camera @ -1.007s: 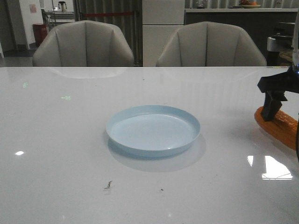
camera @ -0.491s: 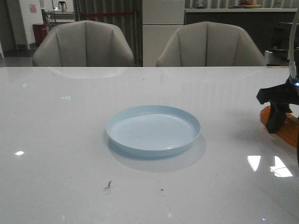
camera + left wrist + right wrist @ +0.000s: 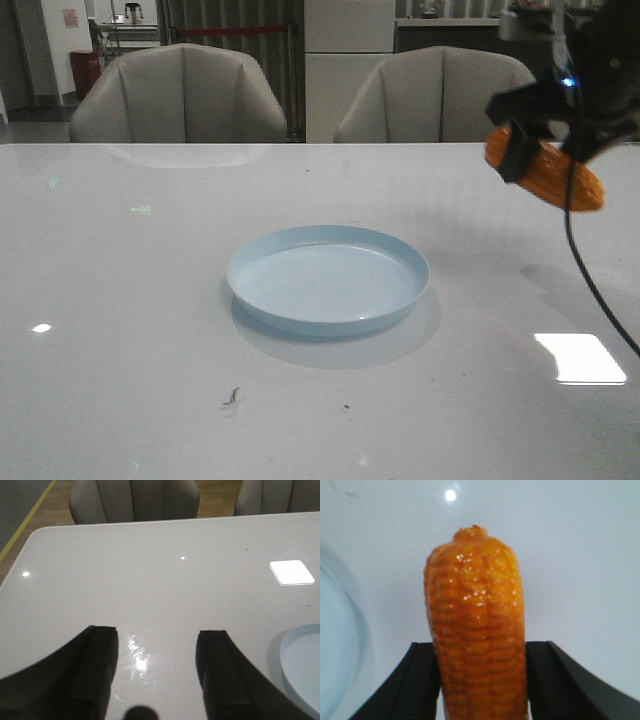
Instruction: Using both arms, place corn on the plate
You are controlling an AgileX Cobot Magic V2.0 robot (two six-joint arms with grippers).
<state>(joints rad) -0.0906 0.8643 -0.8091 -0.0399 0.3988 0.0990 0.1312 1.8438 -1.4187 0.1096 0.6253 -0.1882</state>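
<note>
Right gripper [image 3: 535,150] pinches the orange corn cob [image 3: 553,174] between its black fingers [image 3: 422,680], holding it in the air, above the white table [image 3: 120,300] and off to the right of the pale blue plate [image 3: 328,277], apart from it. Left gripper [image 3: 157,665] hangs over bare table high up and well away from the plate, fingers spread, nothing between them.

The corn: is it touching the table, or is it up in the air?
Apart. In the front view the corn hangs in the right gripper well above the table, right of the plate.
</note>
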